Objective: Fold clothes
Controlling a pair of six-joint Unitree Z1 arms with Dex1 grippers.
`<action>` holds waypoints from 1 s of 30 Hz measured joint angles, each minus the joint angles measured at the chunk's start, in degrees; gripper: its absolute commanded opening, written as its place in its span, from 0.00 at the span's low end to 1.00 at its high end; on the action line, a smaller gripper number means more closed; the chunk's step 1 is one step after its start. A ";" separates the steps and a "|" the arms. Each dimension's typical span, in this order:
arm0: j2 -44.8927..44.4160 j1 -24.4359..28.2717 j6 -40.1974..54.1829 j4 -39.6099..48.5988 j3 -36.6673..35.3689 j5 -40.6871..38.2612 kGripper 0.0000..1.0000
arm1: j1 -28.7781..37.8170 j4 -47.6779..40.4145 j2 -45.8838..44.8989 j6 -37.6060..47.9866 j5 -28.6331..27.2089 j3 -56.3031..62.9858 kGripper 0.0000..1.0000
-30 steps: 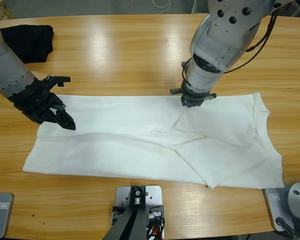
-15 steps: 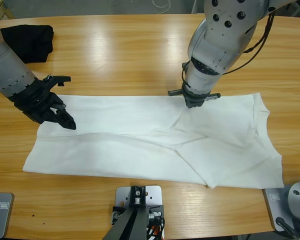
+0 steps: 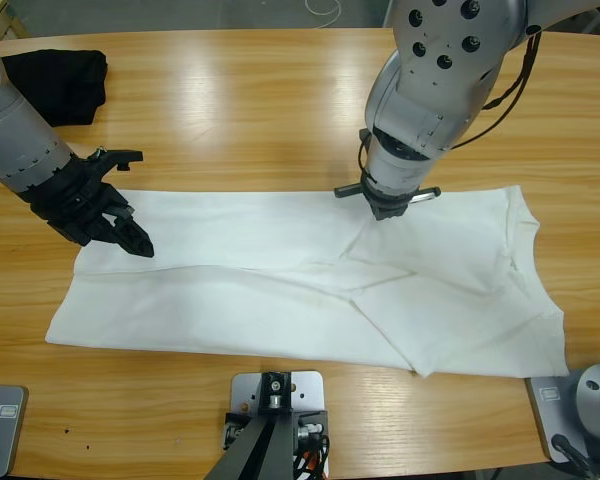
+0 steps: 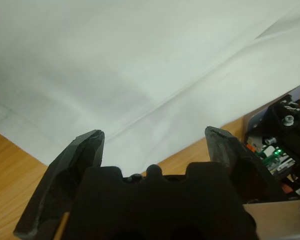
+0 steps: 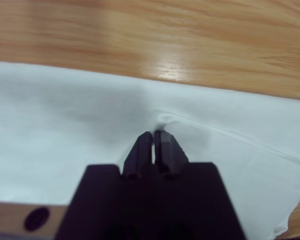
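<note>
Wooden table [image 3: 260, 110] is partly covered by the white T-shirt [image 3: 280, 290], spread lengthwise, collar at 3 o'clock. Black folded garment [image 3: 60, 82] is parked at 10 o'clock, well clear. Left gripper [image 3: 130, 238] is angled over the hem end, jaws spread wide. Right gripper [image 3: 386, 208], pointed straight down, is pinched tight on a fold of the shirt.

Both arms are chunky silver-grey housings with black bolt heads, black cables, and matte black end effectors [image 3: 120, 232].
</note>
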 measured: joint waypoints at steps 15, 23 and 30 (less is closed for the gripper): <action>0.01 0.00 0.00 -0.39 0.33 -0.49 0.79 | 3.56 2.91 -0.02 -9.26 -1.42 -6.38 0.00; 0.01 0.00 0.00 -0.42 0.39 -0.49 0.79 | 4.09 4.19 1.69 -9.44 0.93 -6.51 1.00; 0.05 0.00 0.00 -0.43 0.44 -0.54 0.79 | 4.31 5.89 1.77 -7.38 -1.81 -6.54 0.74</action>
